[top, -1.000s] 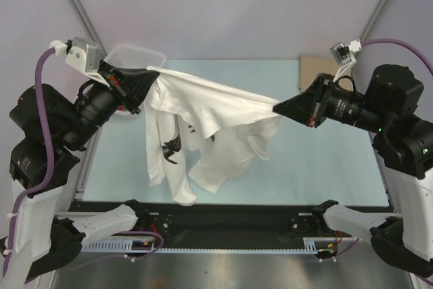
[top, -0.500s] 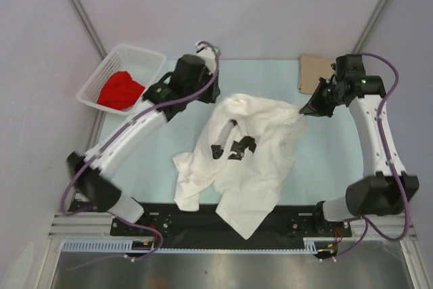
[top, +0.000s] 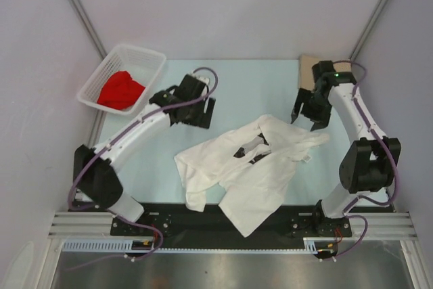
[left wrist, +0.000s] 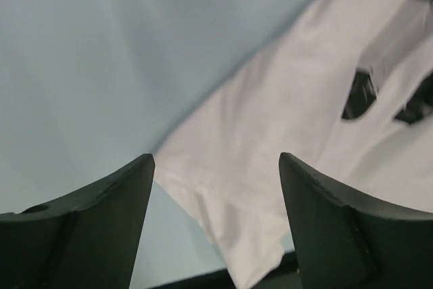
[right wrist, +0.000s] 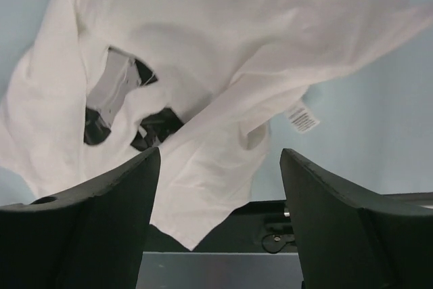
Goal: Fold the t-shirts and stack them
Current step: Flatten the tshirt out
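A white t-shirt (top: pixel 252 170) with black printed marks lies crumpled on the pale blue table (top: pixel 257 86), its hem hanging over the near edge. Both grippers hover apart from it, at its far side. My left gripper (top: pixel 201 118) is open and empty; its wrist view looks down on the t-shirt (left wrist: pixel 298 120) between spread fingers (left wrist: pixel 101 221). My right gripper (top: pixel 306 118) is also open and empty above the cloth (right wrist: pixel 203 45). A bright red t-shirt (top: pixel 120 90) sits bunched in the basket. A tan piece of cardboard lies flat at the back right, partly hidden by the right arm.
The white lattice basket (top: pixel 146 53) stands at the table's far left corner. A black rail (top: pixel 203 221) runs along the near edge, with the arm bases on it. Metal frame posts rise at both back corners. A care label (right wrist: pixel 301 116) sticks out of the shirt.
Both grippers have opened and let go of the white t-shirt, which has dropped from its stretched hold onto the table. Both arms have come down toward the table.
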You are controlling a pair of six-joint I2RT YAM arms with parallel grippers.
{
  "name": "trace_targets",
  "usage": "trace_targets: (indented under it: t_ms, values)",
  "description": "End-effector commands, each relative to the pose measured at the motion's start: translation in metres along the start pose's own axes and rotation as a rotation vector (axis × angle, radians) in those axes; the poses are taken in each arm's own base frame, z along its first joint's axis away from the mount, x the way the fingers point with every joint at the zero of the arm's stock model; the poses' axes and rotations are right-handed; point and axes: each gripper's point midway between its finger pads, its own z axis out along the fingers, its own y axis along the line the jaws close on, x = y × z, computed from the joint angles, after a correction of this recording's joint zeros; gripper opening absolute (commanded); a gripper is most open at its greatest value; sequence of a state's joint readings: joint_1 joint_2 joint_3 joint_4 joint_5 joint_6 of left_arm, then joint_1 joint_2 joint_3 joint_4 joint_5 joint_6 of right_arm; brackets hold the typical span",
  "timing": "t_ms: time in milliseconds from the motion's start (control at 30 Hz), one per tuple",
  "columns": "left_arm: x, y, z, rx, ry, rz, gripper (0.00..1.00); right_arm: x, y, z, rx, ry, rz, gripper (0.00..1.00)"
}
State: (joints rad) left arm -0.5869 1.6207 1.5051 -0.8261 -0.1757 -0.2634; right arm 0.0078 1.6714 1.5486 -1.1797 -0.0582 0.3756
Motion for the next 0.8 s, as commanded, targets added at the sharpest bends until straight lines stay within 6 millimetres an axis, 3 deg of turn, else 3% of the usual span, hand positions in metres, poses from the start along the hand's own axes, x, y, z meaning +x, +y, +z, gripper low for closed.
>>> trace_targets:
  t_ms: [0,33,67,100,133,167,233,300,333,433,600,700,767]
  values:
    - [0.05,-0.046,-0.02,0.175,0.012,0.046,0.79,0.037,0.015,-0.011,-0.022,-0.015,-0.139,0.77]
    - [0.083,-0.049,-0.013,0.169,0.089,0.068,0.76,0.05,0.024,-0.011,-0.088,0.011,-0.157,0.77]
    - [0.102,-0.066,-0.017,0.199,0.117,0.097,0.68,0.056,0.03,-0.011,-0.131,0.016,-0.161,0.77]
    - [0.115,-0.071,-0.015,0.191,0.136,0.115,0.66,0.068,0.037,-0.01,-0.171,0.041,-0.173,0.76]
    - [0.133,-0.07,-0.01,0.172,0.173,0.135,0.61,0.093,0.047,-0.01,-0.253,0.105,-0.17,0.74]
    - [0.147,-0.079,-0.008,0.169,0.198,0.165,0.58,0.102,0.056,-0.01,-0.299,0.117,-0.18,0.72]
    - [0.16,-0.081,-0.002,0.154,0.224,0.187,0.53,0.138,0.07,-0.009,-0.362,0.182,-0.204,0.65]
    - [0.17,-0.089,0.004,0.164,0.258,0.2,0.52,0.152,0.086,-0.009,-0.436,0.19,-0.231,0.61]
    - [0.172,-0.093,0.004,0.17,0.268,0.203,0.61,0.159,0.089,-0.008,-0.448,0.201,-0.253,0.6]
    - [0.182,-0.096,0.01,0.14,0.303,0.246,0.7,0.159,0.079,-0.005,-0.392,0.209,-0.268,0.6]
    - [0.196,-0.099,0.017,0.125,0.334,0.276,0.61,0.166,0.078,-0.004,-0.41,0.224,-0.26,0.6]
    - [0.207,-0.089,0.026,0.079,0.357,0.295,0.43,0.168,0.074,0.001,-0.401,0.235,-0.253,0.6]
    - [0.205,-0.082,0.029,0.031,0.349,0.307,0.15,0.168,0.074,0.002,-0.405,0.238,-0.25,0.6]
